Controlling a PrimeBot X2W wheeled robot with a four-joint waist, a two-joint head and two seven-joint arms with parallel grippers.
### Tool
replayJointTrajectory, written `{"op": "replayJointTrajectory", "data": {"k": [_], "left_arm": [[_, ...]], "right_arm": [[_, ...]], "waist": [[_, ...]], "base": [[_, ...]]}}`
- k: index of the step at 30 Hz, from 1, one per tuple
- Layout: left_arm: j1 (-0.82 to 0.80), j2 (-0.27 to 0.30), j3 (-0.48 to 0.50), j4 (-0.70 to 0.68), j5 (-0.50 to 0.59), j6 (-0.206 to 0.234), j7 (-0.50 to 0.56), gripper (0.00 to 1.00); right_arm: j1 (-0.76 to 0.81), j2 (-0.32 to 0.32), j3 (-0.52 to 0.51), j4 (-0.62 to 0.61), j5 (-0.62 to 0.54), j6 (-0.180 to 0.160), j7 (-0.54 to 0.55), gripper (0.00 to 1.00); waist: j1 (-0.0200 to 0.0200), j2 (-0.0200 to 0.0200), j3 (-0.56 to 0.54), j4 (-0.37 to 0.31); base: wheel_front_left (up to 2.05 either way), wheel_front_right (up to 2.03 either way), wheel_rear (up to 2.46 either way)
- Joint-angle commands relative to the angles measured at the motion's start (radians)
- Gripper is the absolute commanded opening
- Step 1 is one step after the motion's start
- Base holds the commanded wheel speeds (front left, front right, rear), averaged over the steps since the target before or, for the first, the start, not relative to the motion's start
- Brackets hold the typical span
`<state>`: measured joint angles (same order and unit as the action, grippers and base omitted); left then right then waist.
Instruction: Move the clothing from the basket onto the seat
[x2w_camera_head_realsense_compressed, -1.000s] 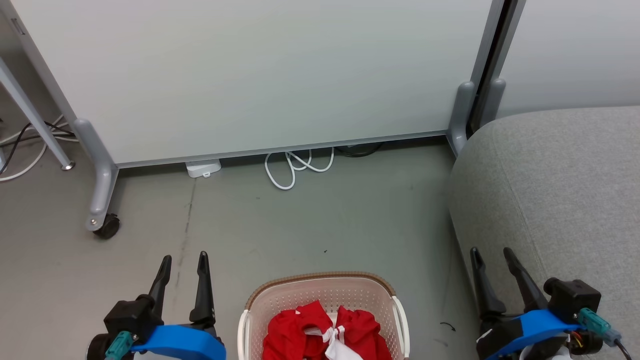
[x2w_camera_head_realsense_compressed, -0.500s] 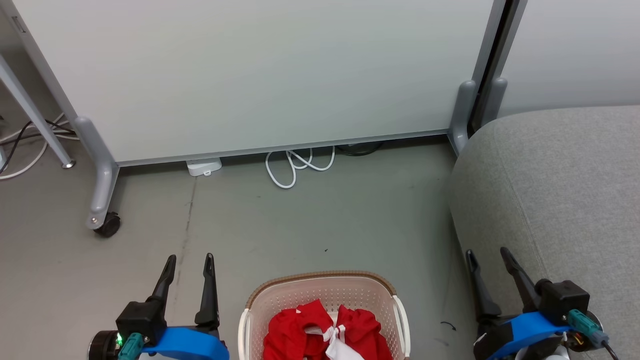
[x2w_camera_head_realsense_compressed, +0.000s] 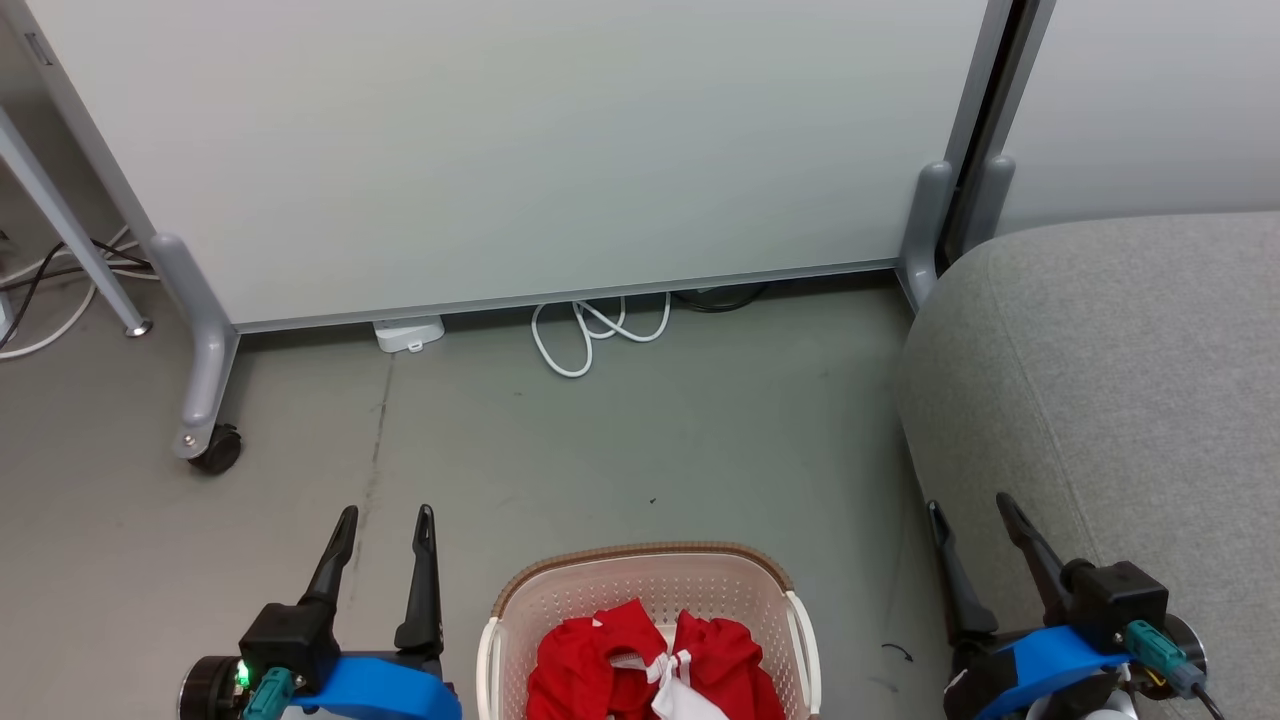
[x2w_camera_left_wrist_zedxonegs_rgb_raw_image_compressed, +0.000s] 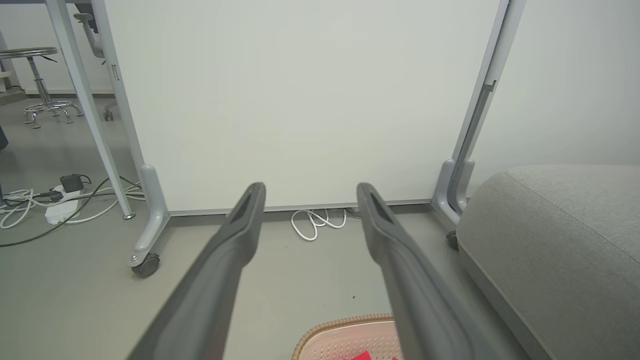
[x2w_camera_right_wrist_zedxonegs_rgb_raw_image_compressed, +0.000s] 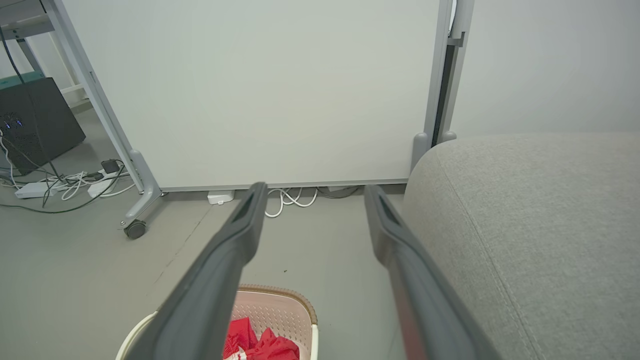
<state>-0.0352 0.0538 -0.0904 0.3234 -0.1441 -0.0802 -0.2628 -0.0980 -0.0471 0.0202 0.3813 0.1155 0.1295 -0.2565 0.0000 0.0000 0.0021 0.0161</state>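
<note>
Red clothing (x2w_camera_head_realsense_compressed: 640, 665) with white trim lies bunched in the cream basket (x2w_camera_head_realsense_compressed: 640, 566) at the bottom centre of the head view; the basket's brown rim (x2w_camera_left_wrist_zedxonegs_rgb_raw_image_compressed: 345, 322) and the red fabric (x2w_camera_right_wrist_zedxonegs_rgb_raw_image_compressed: 255, 342) also show in the wrist views. The grey seat (x2w_camera_head_realsense_compressed: 1120, 380) fills the right side. My left gripper (x2w_camera_head_realsense_compressed: 386, 515) hangs open to the left of the basket, holding nothing. Between the basket and the seat's side, my right gripper (x2w_camera_head_realsense_compressed: 970, 505) is open too, its fingers apart and holding nothing.
A white partition panel (x2w_camera_head_realsense_compressed: 500, 150) on grey wheeled feet (x2w_camera_head_realsense_compressed: 205, 445) stands across the back. White cables (x2w_camera_head_realsense_compressed: 590, 335) and a small white box (x2w_camera_head_realsense_compressed: 407, 335) lie at its base. More cables and a power strip (x2w_camera_left_wrist_zedxonegs_rgb_raw_image_compressed: 57, 210) lie far left. Grey floor stretches between the basket and the panel.
Both grippers have moved slightly toward each other in the head view. The basket and clothing have not moved.
</note>
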Motion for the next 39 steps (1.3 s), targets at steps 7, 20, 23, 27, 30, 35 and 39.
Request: {"op": "replayJointTrajectory", "data": {"k": [7, 20, 23, 27, 30, 35, 39], "left_arm": [[-0.006, -0.001, 0.003, -0.005, -0.012, -0.001, -0.003, 1.00], [-0.026, -0.002, -0.006, 0.020, -0.003, 0.000, -0.003, 1.00], [-0.048, -0.002, -0.010, 0.043, 0.002, -0.004, -0.003, 1.00], [-0.088, 0.001, -0.014, 0.097, -0.003, -0.011, -0.003, 1.00], [-0.131, 0.013, -0.026, 0.157, 0.008, -0.018, -0.003, 1.00], [-0.218, 0.040, -0.051, 0.271, 0.028, -0.027, -0.003, 1.00], [-0.282, 0.071, -0.081, 0.378, 0.054, -0.034, -0.002, 1.00]], "right_arm": [[-0.008, -0.006, 0.003, 0.002, 0.009, 0.002, -0.005, 1.00], [-0.053, -0.005, 0.064, -0.027, -0.008, 0.002, 0.002, 1.00], [-0.079, -0.006, 0.088, -0.040, -0.011, 0.001, 0.001, 1.00], [-0.109, -0.005, 0.116, -0.051, 0.000, 0.001, -0.001, 1.00], [-0.138, -0.005, 0.133, -0.057, 0.009, 0.001, -0.004, 1.00], [-0.192, -0.004, 0.165, -0.071, 0.026, 0.001, -0.007, 1.00], [-0.230, -0.004, 0.187, -0.090, 0.062, 0.001, -0.009, 1.00]], "waist": [[0.0000, 0.0000, 0.001, 0.001], [0.0000, 0.0000, 0.091, -0.074], [0.0000, 0.0000, 0.145, -0.114], [0.0000, 0.0000, 0.216, -0.168], [0.0000, 0.0000, 0.276, -0.210], [0.0000, 0.0000, 0.375, -0.275], [0.0000, 0.0000, 0.459, -0.319]], "base": [[0.00, 0.00, 0.00], [0.00, 0.00, 0.00], [0.00, 0.00, 0.00], [0.00, 0.00, 0.00], [0.00, 0.00, 0.00], [0.00, 0.00, 0.00], [0.00, 0.00, 0.00]]}}
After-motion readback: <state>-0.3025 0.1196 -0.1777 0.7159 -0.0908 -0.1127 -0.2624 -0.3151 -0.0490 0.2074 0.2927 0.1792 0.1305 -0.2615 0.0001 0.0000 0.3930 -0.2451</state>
